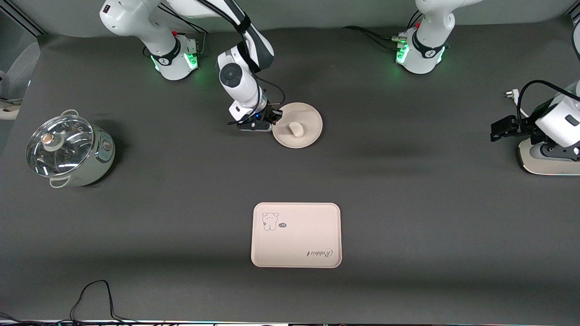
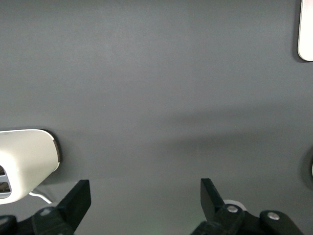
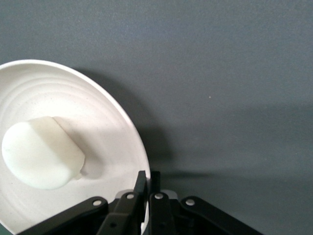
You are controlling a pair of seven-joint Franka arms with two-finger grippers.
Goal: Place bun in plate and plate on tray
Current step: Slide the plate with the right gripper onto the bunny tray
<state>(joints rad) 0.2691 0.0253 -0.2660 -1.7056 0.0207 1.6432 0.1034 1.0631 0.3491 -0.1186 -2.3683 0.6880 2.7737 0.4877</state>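
Right gripper [image 1: 273, 118] clamped on the plate [image 1: 304, 136] rim.
The bun [image 1: 294, 129] lies in the plate, just beside the fingers [image 3: 139, 196]; tray [image 1: 296, 235] well apart, nearer the camera. Left gripper [image 1: 498, 129] waits, jaws wide.

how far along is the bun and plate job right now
Done: the bun already lies in the plate. In hand: the right claw is shut on the plate's rim, at the edge toward the right arm's end. Left: the plate has yet to go onto the tray, which lies nearer the front camera. The left claw waits open at its own end.
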